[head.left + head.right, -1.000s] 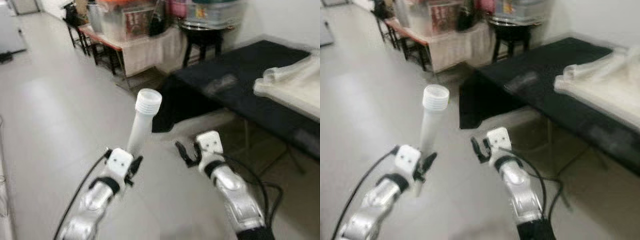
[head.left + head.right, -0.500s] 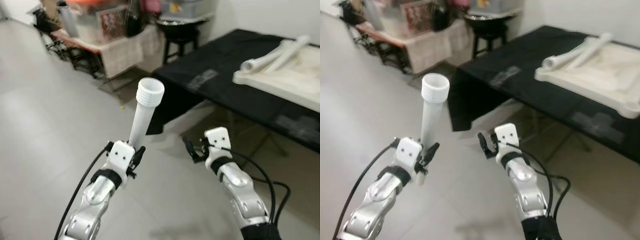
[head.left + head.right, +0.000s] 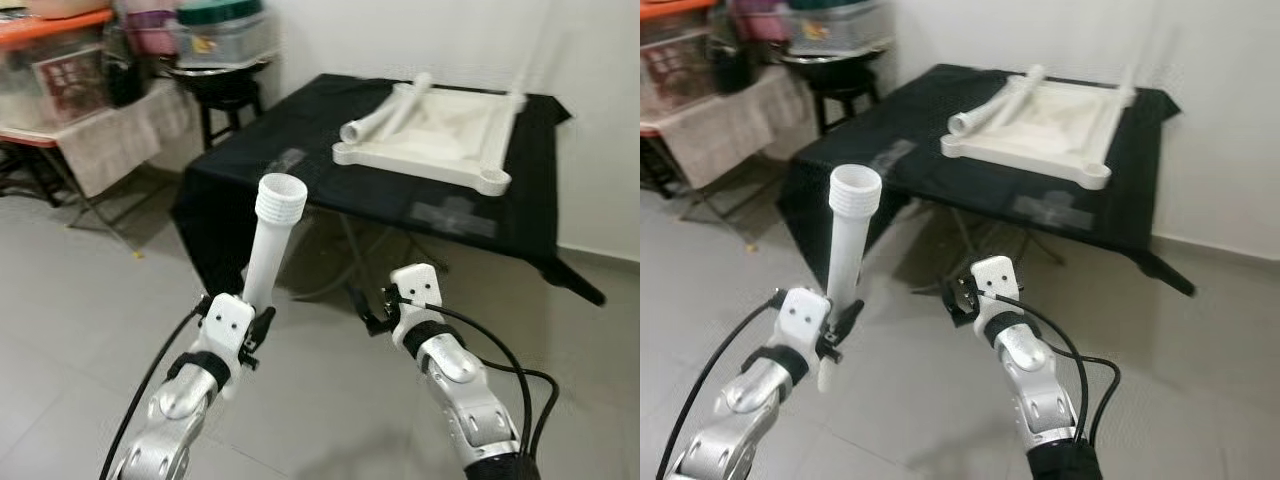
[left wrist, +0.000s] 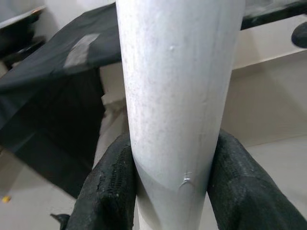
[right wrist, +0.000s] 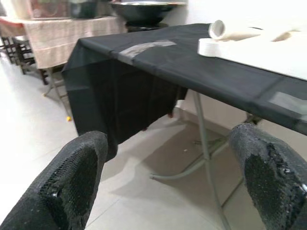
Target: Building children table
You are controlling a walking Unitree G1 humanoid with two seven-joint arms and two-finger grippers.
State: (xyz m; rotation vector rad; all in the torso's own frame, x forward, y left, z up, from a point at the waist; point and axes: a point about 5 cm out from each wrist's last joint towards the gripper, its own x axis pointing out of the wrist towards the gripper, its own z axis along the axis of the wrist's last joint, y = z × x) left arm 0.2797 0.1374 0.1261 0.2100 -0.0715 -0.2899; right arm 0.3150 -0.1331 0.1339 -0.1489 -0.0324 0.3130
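My left gripper is shut on a white plastic table leg that stands upright, its threaded open end on top. In the left wrist view both black fingers press the leg from either side. My right gripper is open and holds nothing; its pads stand wide apart in the right wrist view. Ahead, an upside-down white children's tabletop lies on a black-covered folding table, with two more white legs resting on it.
At the far left stand a cloth-draped table with storage boxes and a dark stool carrying a bin. A white wall runs behind the black table. Grey tiled floor stretches between me and the table.
The camera has swung right, so the black table and white tabletop now sit ahead and nearer the centre. My left gripper still holds the leg upright; the right stays open.
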